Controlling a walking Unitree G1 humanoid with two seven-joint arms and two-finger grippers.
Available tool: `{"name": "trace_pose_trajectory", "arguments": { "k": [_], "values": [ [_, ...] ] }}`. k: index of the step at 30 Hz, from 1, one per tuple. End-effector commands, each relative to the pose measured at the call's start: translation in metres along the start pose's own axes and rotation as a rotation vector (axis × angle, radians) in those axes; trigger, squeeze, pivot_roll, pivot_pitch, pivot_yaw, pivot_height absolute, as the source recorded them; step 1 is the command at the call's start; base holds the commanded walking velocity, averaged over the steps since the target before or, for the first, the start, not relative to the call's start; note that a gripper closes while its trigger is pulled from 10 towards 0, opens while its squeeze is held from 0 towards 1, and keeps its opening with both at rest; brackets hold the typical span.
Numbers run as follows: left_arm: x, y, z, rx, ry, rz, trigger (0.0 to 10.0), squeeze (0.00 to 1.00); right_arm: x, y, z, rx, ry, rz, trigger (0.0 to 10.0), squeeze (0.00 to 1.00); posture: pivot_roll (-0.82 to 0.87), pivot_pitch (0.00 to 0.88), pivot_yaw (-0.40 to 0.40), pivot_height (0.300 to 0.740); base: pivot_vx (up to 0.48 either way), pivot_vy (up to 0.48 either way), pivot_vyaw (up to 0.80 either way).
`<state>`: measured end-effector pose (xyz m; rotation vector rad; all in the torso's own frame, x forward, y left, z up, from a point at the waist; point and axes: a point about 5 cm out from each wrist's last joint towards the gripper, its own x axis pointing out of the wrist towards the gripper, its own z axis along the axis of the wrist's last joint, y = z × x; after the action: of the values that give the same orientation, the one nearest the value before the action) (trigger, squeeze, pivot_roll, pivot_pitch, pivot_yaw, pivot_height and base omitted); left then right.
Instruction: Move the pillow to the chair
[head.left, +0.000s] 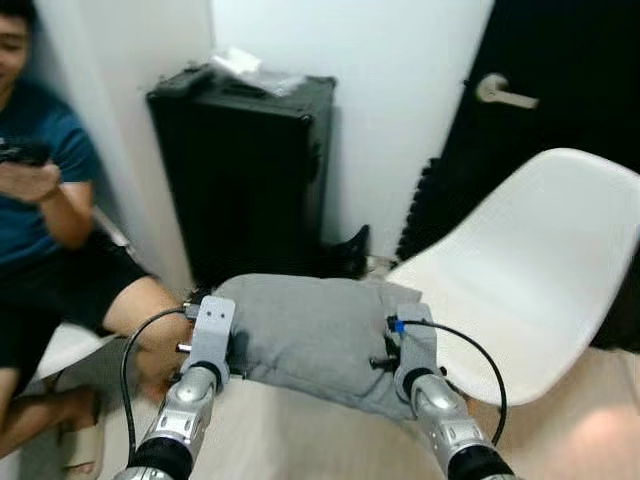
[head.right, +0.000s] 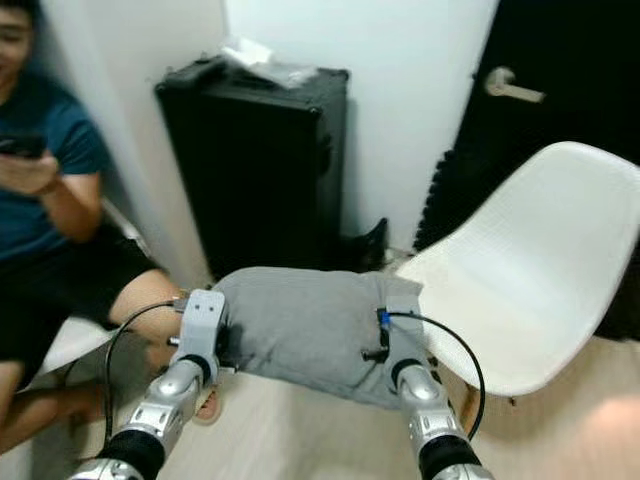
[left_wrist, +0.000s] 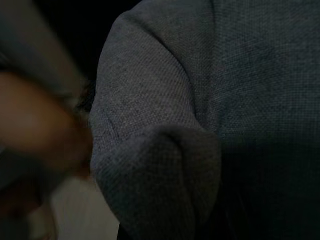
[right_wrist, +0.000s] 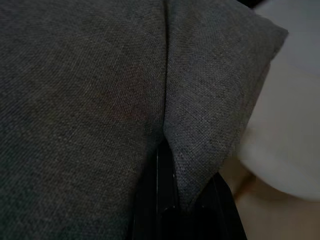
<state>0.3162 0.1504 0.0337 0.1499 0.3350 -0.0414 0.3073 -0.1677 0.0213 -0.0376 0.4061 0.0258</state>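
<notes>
Flanking pillow (head.left: 315, 335): person (head.left: 50, 230), suitcase (head.left: 245, 170), chair (head.left: 530, 270)

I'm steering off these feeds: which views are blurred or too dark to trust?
Left and right eye views: evenly lit, slightly soft, pillow and chair readable. Left wrist view: dark, with a blurred smear beside the fabric. Right wrist view: dim, weave sharp, chair edge washed out.

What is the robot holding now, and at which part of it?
The grey pillow, carried between both end effectors: the left end effector at its left edge, the right end effector pinching a fold of fabric at its right edge.
</notes>
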Motion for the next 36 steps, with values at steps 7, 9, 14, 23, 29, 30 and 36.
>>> {"name": "trace_pose_trajectory", "arguments": {
  "k": [7, 9, 14, 23, 29, 30, 36],
  "values": [
    [0.000, -0.001, 0.006, 0.033, -0.032, 0.004, 10.0, 0.00, 0.003, -0.001, 0.007, 0.035, -0.014, -0.048, 10.0, 0.00, -0.02, 0.088, -0.023, 0.740, 0.000, 0.000, -0.80],
    [-0.002, -0.001, 0.003, 0.037, -0.030, 0.001, 10.0, 0.00, 0.002, 0.001, 0.006, -0.009, -0.022, -0.042, 10.0, 0.00, -0.02, 0.070, -0.018, 0.740, 0.000, 0.000, -0.80],
    [-0.010, 0.000, -0.011, 0.036, -0.005, -0.006, 10.0, 0.00, -0.003, 0.005, -0.004, -0.042, -0.012, -0.036, 10.0, 0.00, -0.03, 0.052, -0.024, 0.740, 0.000, 0.000, -0.80],
    [-0.004, -0.003, 0.000, 0.037, -0.027, -0.003, 10.0, 0.00, -0.001, 0.006, -0.004, -0.009, 0.003, -0.027, 10.0, 0.00, -0.02, 0.040, -0.025, 0.740, 0.000, 0.000, -0.80],
    [-0.003, -0.006, 0.003, 0.016, -0.030, -0.019, 10.0, 0.00, -0.001, 0.005, -0.004, -0.001, 0.000, -0.043, 10.0, 0.00, -0.02, 0.034, -0.025, 0.740, 0.000, 0.000, -0.80],
    [-0.003, -0.006, 0.003, 0.021, -0.031, -0.018, 10.0, 0.00, -0.001, 0.005, -0.004, 0.013, 0.000, -0.046, 10.0, 0.00, -0.02, 0.034, -0.024, 0.740, 0.000, 0.000, -0.69],
    [-0.003, 0.004, 0.006, 0.063, -0.054, 0.044, 10.0, 0.00, 0.000, 0.006, -0.004, -0.017, 0.004, -0.033, 10.0, 0.00, -0.02, 0.039, -0.028, 0.740, 0.000, 0.000, -0.12]
  ]
}}
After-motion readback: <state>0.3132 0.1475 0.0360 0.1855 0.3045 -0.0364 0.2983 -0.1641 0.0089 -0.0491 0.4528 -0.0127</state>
